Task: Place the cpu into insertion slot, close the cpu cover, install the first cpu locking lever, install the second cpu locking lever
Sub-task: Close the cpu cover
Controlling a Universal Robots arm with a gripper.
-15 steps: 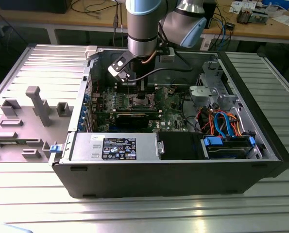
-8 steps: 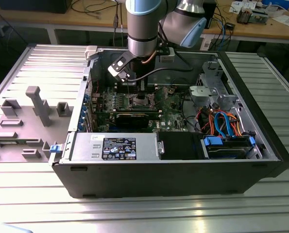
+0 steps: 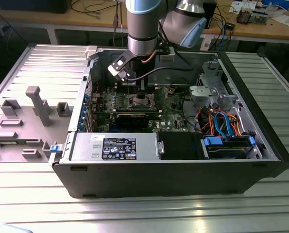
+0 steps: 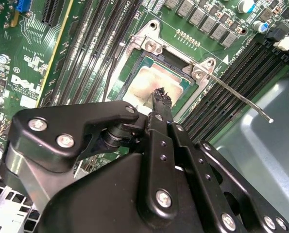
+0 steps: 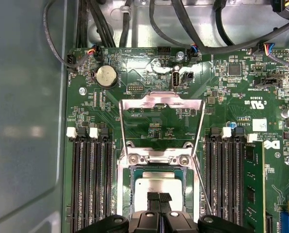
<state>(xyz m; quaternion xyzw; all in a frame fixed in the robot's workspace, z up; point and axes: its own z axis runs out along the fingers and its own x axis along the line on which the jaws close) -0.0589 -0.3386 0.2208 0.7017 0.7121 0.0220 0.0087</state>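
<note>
You have the tool [image 5: 159,195] down over the socket [image 5: 127,191] in the green board; its fingers [image 4: 162,99] are pressed together with nothing between them, tips resting on the chip's top. The chip [image 5: 146,187] lies flat inside the socket, directly under the tool; the cover frame [image 5: 161,103] is swung back open beyond the socket; a thin lever [image 4: 236,97] sticks out free beside it.

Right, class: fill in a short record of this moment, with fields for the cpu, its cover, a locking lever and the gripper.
cpu: lying flat in the insertion slot
cpu cover: swung open, lying back on the motherboard
locking lever: unlatched, angled out from the slot
gripper: fingers together, tips right over the cpu's top; contact unclear
</note>
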